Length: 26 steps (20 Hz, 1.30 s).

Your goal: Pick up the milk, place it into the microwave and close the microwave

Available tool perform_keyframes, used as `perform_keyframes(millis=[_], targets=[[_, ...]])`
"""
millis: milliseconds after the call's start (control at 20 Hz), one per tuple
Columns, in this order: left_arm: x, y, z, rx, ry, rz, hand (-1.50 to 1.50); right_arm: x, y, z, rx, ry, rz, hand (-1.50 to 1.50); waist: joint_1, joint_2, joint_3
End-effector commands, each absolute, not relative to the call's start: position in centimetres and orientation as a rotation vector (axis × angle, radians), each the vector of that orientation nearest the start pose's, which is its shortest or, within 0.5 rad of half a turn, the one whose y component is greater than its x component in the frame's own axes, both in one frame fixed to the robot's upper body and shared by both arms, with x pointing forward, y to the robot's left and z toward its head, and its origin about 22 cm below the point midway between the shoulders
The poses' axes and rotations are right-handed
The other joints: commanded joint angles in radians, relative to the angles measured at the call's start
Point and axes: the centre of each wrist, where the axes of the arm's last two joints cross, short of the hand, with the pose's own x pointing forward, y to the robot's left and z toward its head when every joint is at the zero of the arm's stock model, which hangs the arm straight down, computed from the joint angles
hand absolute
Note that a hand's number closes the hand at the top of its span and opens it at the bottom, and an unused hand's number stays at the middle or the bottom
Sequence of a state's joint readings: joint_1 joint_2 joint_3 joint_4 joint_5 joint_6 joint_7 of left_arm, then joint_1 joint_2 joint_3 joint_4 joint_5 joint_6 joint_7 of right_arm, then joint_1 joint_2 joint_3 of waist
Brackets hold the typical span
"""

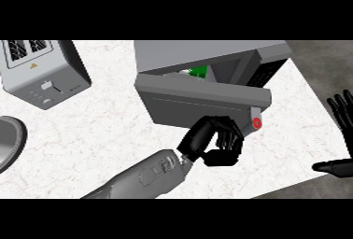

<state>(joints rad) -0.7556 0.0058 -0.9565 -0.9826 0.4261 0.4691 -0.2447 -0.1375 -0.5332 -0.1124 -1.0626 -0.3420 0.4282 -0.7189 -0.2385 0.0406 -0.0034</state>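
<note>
Most of the milk (197, 71) hides behind the microwave door (200, 97); left hand (219, 141) fingers (231, 129) curled

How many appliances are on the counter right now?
2: the toaster at the view's upper left, and the microwave at top centre, its door partly open. More could lie outside the view.

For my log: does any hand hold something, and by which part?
Nothing is held: left hand, curled, is at the microwave door; right hand open.
</note>
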Motion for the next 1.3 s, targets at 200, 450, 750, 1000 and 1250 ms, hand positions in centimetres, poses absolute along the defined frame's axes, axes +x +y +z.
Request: perform_keyframes(millis=[200,450,750,1000,1250], targets=[[32.3,-1.3,4.8,-0.260,-1.803,-0.611,1.50,27.6,-40.8,2.1,0.240,-2.065,0.206,-1.50,-0.067,0.020,0.003],[33.8,-1.8,6.6,-0.214,-1.819,-0.583,1.50,29.1,-40.4,4.1,0.302,-2.102,0.236,-1.50,-0.098,0.034,0.007],[35.3,-1.9,8.0,-0.166,-1.850,-0.562,1.50,30.3,-39.5,5.7,0.375,-2.100,0.284,-1.50,-0.123,0.050,0.009],[35.2,-1.9,7.9,-0.164,-1.841,-0.528,1.50,31.1,-38.7,6.9,0.442,-2.104,0.318,-1.50,-0.133,0.053,0.008],[35.1,-2.1,8.1,-0.152,-1.844,-0.501,1.50,31.6,-37.4,7.5,0.547,-2.071,0.378,-1.50,-0.147,0.054,0.009]])
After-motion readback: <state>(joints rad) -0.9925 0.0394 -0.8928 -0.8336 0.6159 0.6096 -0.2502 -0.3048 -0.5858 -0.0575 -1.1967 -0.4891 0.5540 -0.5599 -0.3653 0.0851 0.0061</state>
